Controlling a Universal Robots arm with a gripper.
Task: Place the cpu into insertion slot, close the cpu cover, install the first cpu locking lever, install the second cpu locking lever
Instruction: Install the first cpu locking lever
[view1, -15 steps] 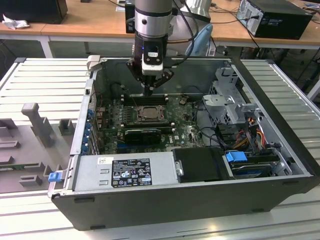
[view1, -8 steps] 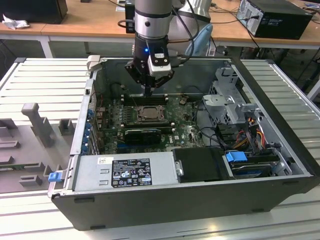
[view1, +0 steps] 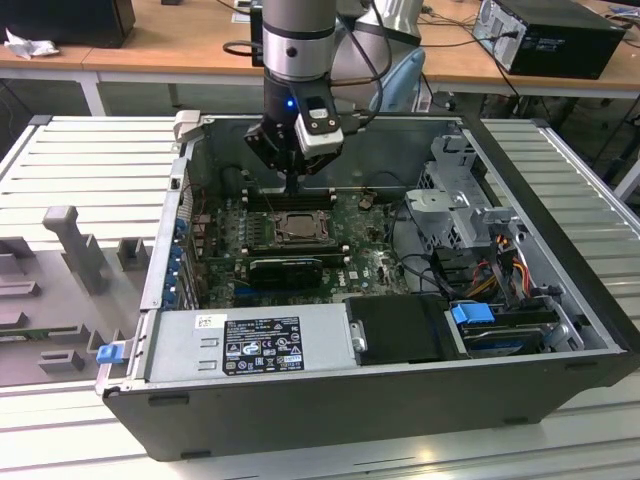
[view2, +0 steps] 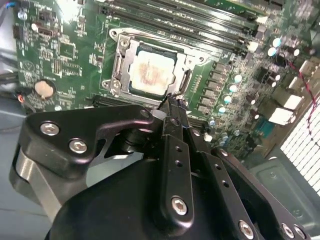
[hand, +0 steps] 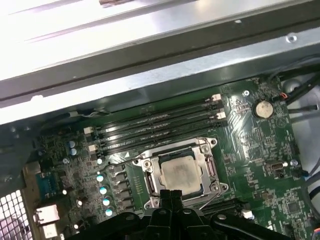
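Wide slatted bench (view1: 90, 160) underneath, and on it the big open case (view1: 380, 400) lying on its side. Inside, the green motherboard (view1: 375, 265) is spread across the floor of the case. The arm (view1: 297, 40) drops in from above, toward the case's far wall in the exterior view. The hand (view1: 293, 190) hangs some way above the board, over the slot (view1: 280, 222). Both wrist views show its two black fingers (hand: 170, 197) pressed together, narrow, with nothing seen between them. Their tips (view2: 172, 102) hover above the socket. The cover (hand: 206, 167) lies flat, framing the chip. And there's the cpu (view2: 150, 72), seated in the slot at the middle of the board. Its pale metal top shows through the cover's square opening, just beside the long black memory slots (hand: 155, 127).
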